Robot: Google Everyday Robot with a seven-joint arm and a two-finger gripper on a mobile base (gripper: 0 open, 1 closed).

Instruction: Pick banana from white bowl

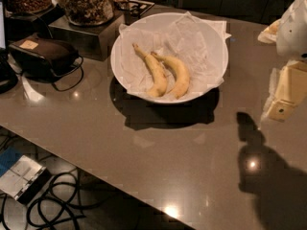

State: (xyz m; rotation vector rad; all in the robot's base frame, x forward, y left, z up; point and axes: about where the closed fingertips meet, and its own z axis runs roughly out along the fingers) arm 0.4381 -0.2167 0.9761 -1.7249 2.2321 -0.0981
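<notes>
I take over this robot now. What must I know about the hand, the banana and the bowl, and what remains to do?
Hand: at the right edge of the view, above the table, well apart from the bowl.
Banana: the thicker, curved one, lying on paper in the white bowl, right of a slimmer banana.
Done: nothing yet.
Left: reach to the bowl, grasp the curved banana, lift it out.

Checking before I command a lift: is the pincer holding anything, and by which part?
Nothing visibly held. The pincer hangs at the right edge, apart from the white bowl; the banana lies inside beside a slimmer banana.
</notes>
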